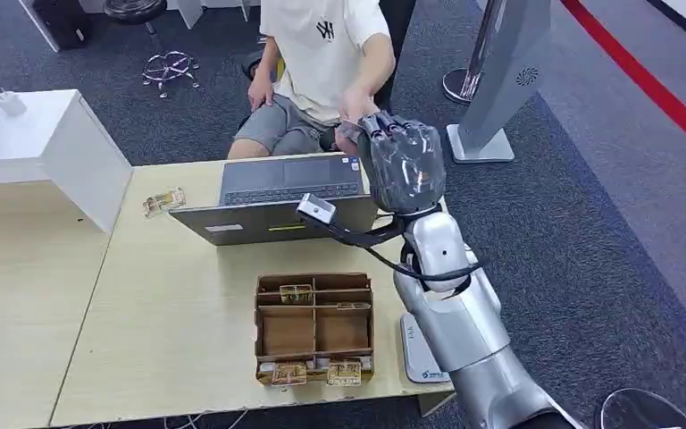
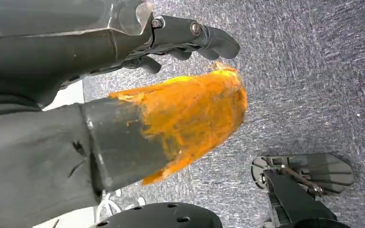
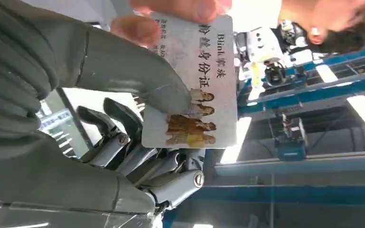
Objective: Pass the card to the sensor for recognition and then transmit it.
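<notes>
A white ID card with printed characters and small pictures stands between the thumb and fingers of my right hand. A person's fingers pinch its far end at the same time. In the head view my right hand is raised over the laptop's right corner, reaching to the seated person's hand; the card is partly hidden behind my hand there. A flat white sensor lies on the table's right edge under my forearm. My left hand, its thumb wrapped in orange, hangs over the carpet holding nothing.
An open grey laptop stands between me and the person. A brown cardboard box with compartments holds several cards near the table's front edge. One loose card lies left of the laptop. A white cabinet stands at the left.
</notes>
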Action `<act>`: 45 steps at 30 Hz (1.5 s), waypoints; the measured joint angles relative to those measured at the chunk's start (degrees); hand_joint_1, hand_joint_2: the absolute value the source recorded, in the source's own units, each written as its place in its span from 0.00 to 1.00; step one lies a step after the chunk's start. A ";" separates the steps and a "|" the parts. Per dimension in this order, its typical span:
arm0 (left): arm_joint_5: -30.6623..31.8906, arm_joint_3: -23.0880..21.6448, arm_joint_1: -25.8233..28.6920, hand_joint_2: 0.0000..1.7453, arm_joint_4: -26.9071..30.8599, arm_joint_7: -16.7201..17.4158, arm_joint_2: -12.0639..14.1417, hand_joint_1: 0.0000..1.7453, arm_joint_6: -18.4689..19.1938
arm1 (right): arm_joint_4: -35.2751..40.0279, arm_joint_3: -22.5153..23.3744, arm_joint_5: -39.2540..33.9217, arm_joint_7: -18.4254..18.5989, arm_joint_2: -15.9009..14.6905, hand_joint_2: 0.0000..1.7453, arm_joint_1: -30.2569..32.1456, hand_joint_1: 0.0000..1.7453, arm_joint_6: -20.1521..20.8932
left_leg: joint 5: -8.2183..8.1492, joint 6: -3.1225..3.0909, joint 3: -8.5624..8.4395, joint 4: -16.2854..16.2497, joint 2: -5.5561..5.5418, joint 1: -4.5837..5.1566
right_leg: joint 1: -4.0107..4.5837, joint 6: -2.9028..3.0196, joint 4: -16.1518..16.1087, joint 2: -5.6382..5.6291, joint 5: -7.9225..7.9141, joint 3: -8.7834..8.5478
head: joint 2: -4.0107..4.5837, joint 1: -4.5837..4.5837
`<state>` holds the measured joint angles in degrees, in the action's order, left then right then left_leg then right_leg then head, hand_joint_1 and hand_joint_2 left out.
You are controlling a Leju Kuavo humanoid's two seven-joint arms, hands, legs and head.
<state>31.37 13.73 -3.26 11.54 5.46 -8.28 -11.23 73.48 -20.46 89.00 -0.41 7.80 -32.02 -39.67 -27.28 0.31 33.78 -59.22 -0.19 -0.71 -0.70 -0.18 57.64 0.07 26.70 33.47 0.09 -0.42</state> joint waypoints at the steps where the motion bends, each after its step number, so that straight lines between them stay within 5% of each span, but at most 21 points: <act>1: 0.02 0.00 0.00 0.00 0.00 0.04 0.00 0.00 0.02 | -0.30 -1.51 0.00 2.60 -0.96 1.00 -0.37 0.00 0.00 | 0.00 0.00 0.00 0.00 0.00 0.00 | 0.00 0.00 0.00 0.00 0.00 0.00 | 0.00 0.00; 7: 0.02 0.00 0.01 0.00 0.00 0.17 -0.02 0.00 0.00 | -1.44 -7.68 0.00 8.55 -4.95 1.00 -1.70 0.00 -0.02 | 0.00 0.00 -0.01 -0.01 0.00 0.00 | 0.00 0.00 0.00 -0.01 -0.01 0.00 | 0.00 0.00; 12: 0.02 0.02 0.07 0.00 0.00 0.17 -0.04 0.00 -0.09 | 1.84 -8.93 -0.04 7.53 -5.68 1.00 0.59 0.00 -0.09 | -0.01 0.00 -0.01 -0.01 -0.02 -0.01 | 0.00 0.00 0.00 0.00 0.01 0.02 | 0.00 0.00; 15: -0.22 0.15 0.08 0.00 0.00 0.20 -0.11 0.00 -0.18 | 7.75 -7.40 -2.65 1.08 -5.09 1.00 5.18 0.00 -0.09 | -0.04 0.02 0.02 -0.01 -0.07 -0.03 | 0.01 0.06 0.00 0.05 0.08 0.02 | 0.00 0.02; 22: -1.07 1.57 0.25 0.00 0.00 0.17 -0.52 0.00 -0.57 | 19.68 2.76 -14.65 -25.18 4.62 1.00 20.29 0.00 -0.09 | -0.10 0.07 0.03 0.04 -0.06 -0.06 | 0.02 0.07 0.00 0.04 0.17 0.04 | 0.00 0.00; 23: -1.23 1.94 0.26 0.00 0.00 0.17 -0.59 0.00 -0.72 | 20.65 3.95 -16.04 -27.93 5.94 1.00 22.18 0.12 -0.09 | -0.10 0.06 0.03 0.04 -0.06 -0.06 | 0.02 0.07 0.00 0.04 0.17 0.04 | 0.00 0.00; 24: -1.27 2.25 0.25 0.00 0.00 0.17 -0.61 0.00 -0.96 | 21.52 4.83 -17.20 -30.17 7.10 1.00 24.18 0.12 -0.09 | -0.10 0.06 0.02 0.04 -0.06 -0.06 | 0.02 0.07 0.00 0.04 0.17 0.04 | 0.00 0.00; 25: -1.27 2.51 0.26 0.00 0.00 0.18 -0.61 0.00 -1.11 | 22.27 5.03 -17.92 -30.69 7.54 1.00 25.51 0.85 -0.07 | -0.10 0.06 0.02 0.04 -0.05 -0.04 | 0.03 0.07 0.00 0.03 0.17 0.05 | 0.00 0.00; 26: -1.27 2.82 0.26 0.00 0.00 0.17 -0.68 0.00 -1.31 | 22.89 5.36 -18.65 -31.62 7.54 1.00 26.57 0.93 -0.09 | -0.10 0.06 0.03 0.04 -0.05 -0.04 | 0.03 0.07 0.00 0.04 0.17 0.06 | 0.00 0.02; 30: 0.09 4.57 0.29 0.00 0.00 0.00 -0.87 0.00 -1.46 | 24.57 5.93 -18.91 -30.30 7.63 1.00 29.85 0.94 -0.09 | -0.09 0.06 0.01 0.04 -0.02 -0.02 | 0.01 0.06 0.00 0.02 0.15 0.04 | 0.00 0.02; 33: 0.87 6.07 0.27 0.00 0.00 -0.07 -0.98 0.00 -1.46 | 24.90 4.99 -18.34 -28.47 7.24 1.00 31.73 0.83 -0.09 | -0.09 0.06 0.00 0.04 -0.02 -0.02 | 0.01 0.09 -0.01 0.02 0.13 0.04 | 0.00 0.00; 35: 1.03 6.73 0.26 0.00 0.00 -0.09 -1.03 0.00 -1.49 | 24.74 3.85 -17.92 -27.94 7.00 1.00 33.26 0.42 -0.09 | -0.09 0.07 0.01 0.04 -0.03 -0.02 | 0.01 0.09 0.00 0.03 0.13 0.04 | 0.00 0.00; 40: 1.22 8.22 0.24 0.00 0.00 -0.09 -1.09 0.00 -2.01 | 22.56 -0.31 -15.55 -23.06 6.02 1.00 35.72 0.19 -0.09 | -0.09 0.07 0.02 0.05 -0.03 -0.07 | 0.02 0.11 0.00 0.02 0.14 0.06 | 0.00 -0.02; 45: 1.70 9.33 0.18 0.00 0.00 -0.09 -1.14 0.00 -2.12 | 19.76 -3.20 -13.47 -19.86 4.20 1.00 35.42 0.25 -0.09 | -0.09 0.07 0.02 0.05 -0.02 -0.07 | 0.03 0.10 0.00 0.01 0.15 0.06 | 0.00 0.00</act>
<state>33.07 23.06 -3.08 11.54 5.38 -9.42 -13.35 93.24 -23.67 75.54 -20.26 12.00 3.41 -39.76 -27.37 0.39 33.80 -59.17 -0.22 -0.78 -0.67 -0.07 57.64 0.08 26.85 33.52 0.09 -0.41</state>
